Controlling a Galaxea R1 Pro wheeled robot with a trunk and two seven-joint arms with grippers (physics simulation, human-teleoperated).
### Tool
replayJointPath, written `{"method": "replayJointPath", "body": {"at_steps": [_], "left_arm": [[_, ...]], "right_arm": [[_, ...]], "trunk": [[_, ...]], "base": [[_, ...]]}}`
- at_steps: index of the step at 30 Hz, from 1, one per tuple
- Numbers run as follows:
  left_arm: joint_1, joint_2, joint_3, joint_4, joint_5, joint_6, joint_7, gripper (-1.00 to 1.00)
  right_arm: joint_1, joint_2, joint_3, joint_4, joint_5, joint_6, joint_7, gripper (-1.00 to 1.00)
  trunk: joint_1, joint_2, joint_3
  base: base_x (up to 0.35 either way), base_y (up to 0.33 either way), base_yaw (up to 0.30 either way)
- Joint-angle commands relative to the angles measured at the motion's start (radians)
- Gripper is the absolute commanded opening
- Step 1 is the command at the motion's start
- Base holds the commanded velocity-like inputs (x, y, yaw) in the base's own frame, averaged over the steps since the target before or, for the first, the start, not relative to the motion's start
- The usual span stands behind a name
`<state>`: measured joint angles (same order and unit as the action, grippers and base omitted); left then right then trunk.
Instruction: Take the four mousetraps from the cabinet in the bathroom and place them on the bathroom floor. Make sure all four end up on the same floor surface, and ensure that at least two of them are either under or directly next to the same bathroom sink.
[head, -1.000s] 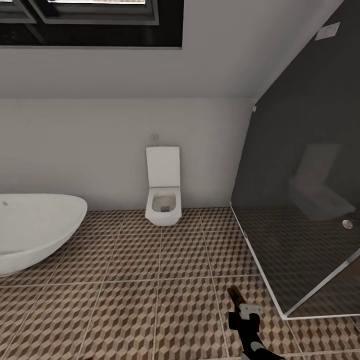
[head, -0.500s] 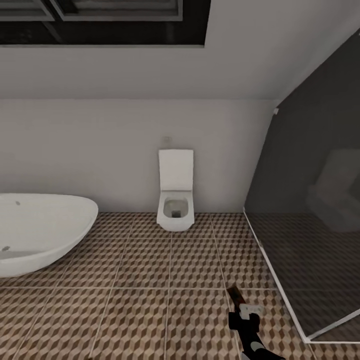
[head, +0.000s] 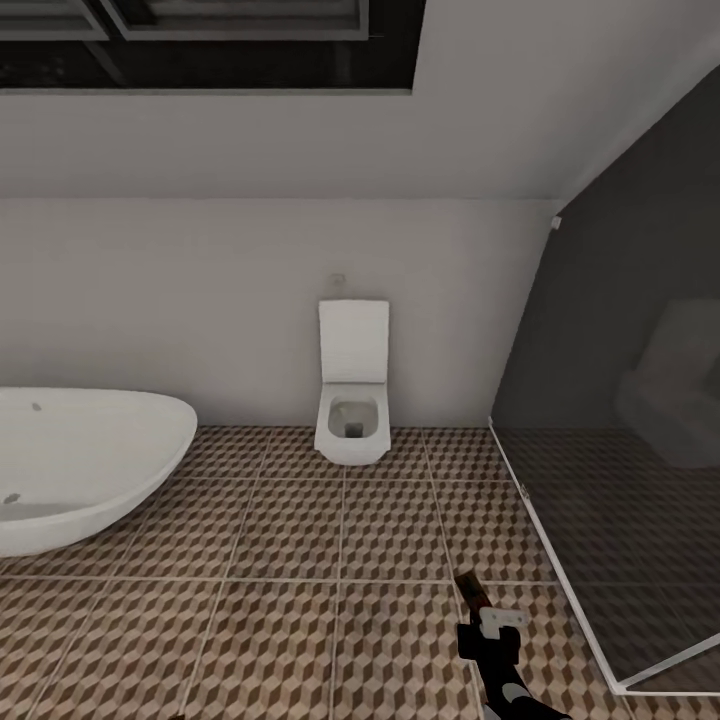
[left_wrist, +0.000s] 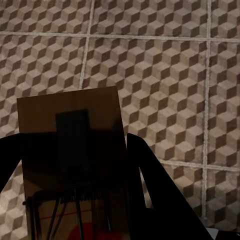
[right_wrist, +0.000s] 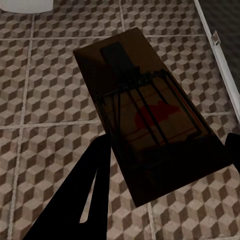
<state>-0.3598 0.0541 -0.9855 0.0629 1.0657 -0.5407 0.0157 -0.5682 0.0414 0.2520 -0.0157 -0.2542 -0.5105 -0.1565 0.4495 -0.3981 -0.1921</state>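
Right hand (head: 478, 612): at 5 o'clock in the head view, closed on a mousetrap (right_wrist: 145, 115) held above the bathroom floor (head: 300, 520). Left hand (left_wrist: 75, 200): closed on a second mousetrap (left_wrist: 70, 135) over the same tiles. Toilet (head: 352, 400) at 12 o'clock.

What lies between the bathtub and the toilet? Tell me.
Bare patterned bathroom floor alone separates the bathtub from the toilet, seen in the head view.
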Motion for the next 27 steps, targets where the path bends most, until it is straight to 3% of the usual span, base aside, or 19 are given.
{"method": "replayJointPath", "body": {"at_steps": [1, 5, 8, 10, 12, 13, 15, 16, 19, 22, 25, 27], "left_arm": [[-0.001, -0.001, -0.006, 0.0, -0.002, -0.002, 0.007, -1.0], [-0.001, -0.003, -0.003, -0.008, -0.003, 0.051, 0.011, -1.0], [-0.004, -0.003, -0.002, -0.029, -0.003, 0.181, 0.028, -1.0], [-0.02, 0.001, -0.002, -0.087, -0.004, 0.304, 0.08, -1.0], [-0.09, 0.013, -0.002, -0.201, -0.005, 0.438, 0.204, -1.0], [-0.109, 0.016, -0.002, -0.225, -0.005, 0.464, 0.232, -1.0], [-0.19, 0.026, -0.001, -0.299, -0.005, 0.582, 0.315, -1.0], [-0.213, 0.028, -0.001, -0.311, -0.006, 0.613, 0.327, -1.0], [-0.353, 0.033, 0.0, -0.349, -0.006, 0.753, 0.364, -1.0], [-0.45, 0.034, 0.0, -0.359, -0.006, 0.8, 0.375, -1.0], [-0.485, 0.033, 0.0, -0.362, -0.007, 0.801, 0.379, -1.0], [-0.491, 0.032, -0.004, -0.362, -0.011, 0.756, 0.376, -1.0]], "right_arm": [[-0.001, 0.0, 0.009, 0.001, -0.009, -0.003, 0.002, -1.0], [-0.001, 0.004, 0.012, -0.002, -0.003, -0.004, 0.003, -1.0], [-0.001, 0.006, 0.013, -0.004, -0.001, -0.002, 0.002, -1.0], [-0.001, 0.011, 0.013, -0.008, -0.001, 0.014, 0.0, -1.0], [-0.001, 0.037, 0.013, -0.046, 0.0, 0.073, -0.002, -1.0], [-0.001, 0.043, 0.014, -0.06, 0.001, 0.091, -0.003, -1.0], [-0.001, 0.06, 0.014, -0.13, 0.002, 0.177, -0.008, -1.0], [-0.001, 0.063, 0.015, -0.149, 0.002, 0.201, -0.009, -1.0], [-0.001, 0.07, 0.014, -0.271, 0.001, 0.351, -0.018, -1.0], [-0.003, 0.072, 0.013, -0.372, 0.001, 0.496, -0.032, -1.0], [-0.007, 0.073, 0.012, -0.443, -0.003, 0.578, -0.06, -1.0], [-0.008, 0.073, 0.012, -0.483, -0.003, 0.597, -0.07, -1.0]], "trunk": [[0.001, -0.002, -0.002], [0.001, -0.002, -0.002], [0.001, -0.002, -0.002], [0.001, -0.002, -0.002], [0.001, -0.002, -0.002], [0.001, -0.002, -0.002], [0.001, -0.002, -0.002], [0.001, -0.002, -0.002], [0.001, -0.002, -0.002], [0.001, -0.002, -0.002], [0.001, -0.002, -0.002], [0.001, -0.002, -0.002]], "base": [[0.0, 0.0, 0.0], [0.0, 0.0, 0.0], [0.0, 0.0, 0.0], [0.0, 0.0, 0.0], [0.0, 0.0, 0.0], [0.0, 0.0, 0.0], [0.0, 0.0, 0.0], [0.0, 0.0, 0.0], [0.0, 0.0, 0.0], [0.0, 0.0, 0.0], [0.0, 0.0, 0.0], [0.0, 0.0, 0.0]]}}
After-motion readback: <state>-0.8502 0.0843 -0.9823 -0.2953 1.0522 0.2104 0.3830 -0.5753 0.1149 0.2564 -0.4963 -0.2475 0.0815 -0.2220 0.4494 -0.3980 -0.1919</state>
